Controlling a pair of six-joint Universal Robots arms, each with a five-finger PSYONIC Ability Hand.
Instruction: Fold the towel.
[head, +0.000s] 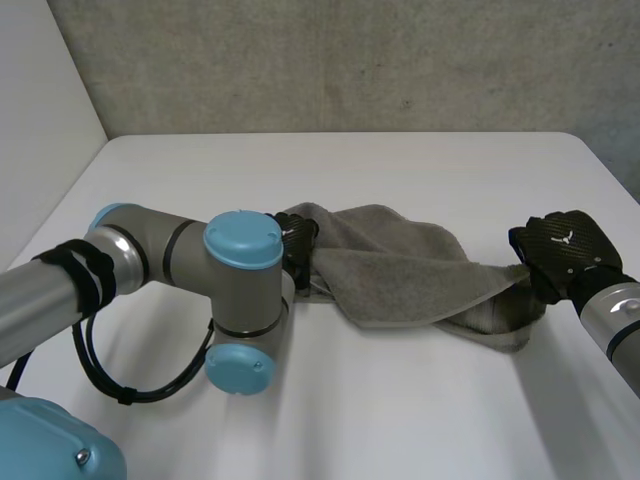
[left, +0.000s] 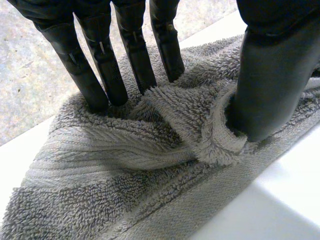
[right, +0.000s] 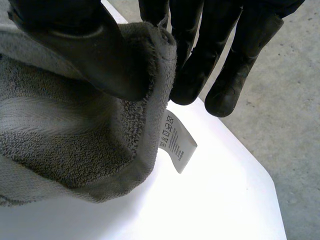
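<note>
On the table (head: 400, 170), left robot hand (head: 298, 245) and right robot hand (head: 565, 250) pinch the towel (head: 400, 265)

1. The towel (head: 400, 275) is grey, of thick terry cloth, with a flat woven band near one edge.
2. It lies on the white table (head: 400, 170), bunched and partly folded over itself, stretched long from side to side.
3. One end is gathered in a ridge; the other end is lifted a little off the table.
4. A small white care label (right: 177, 142) hangs from the edge at the lifted end.
</note>
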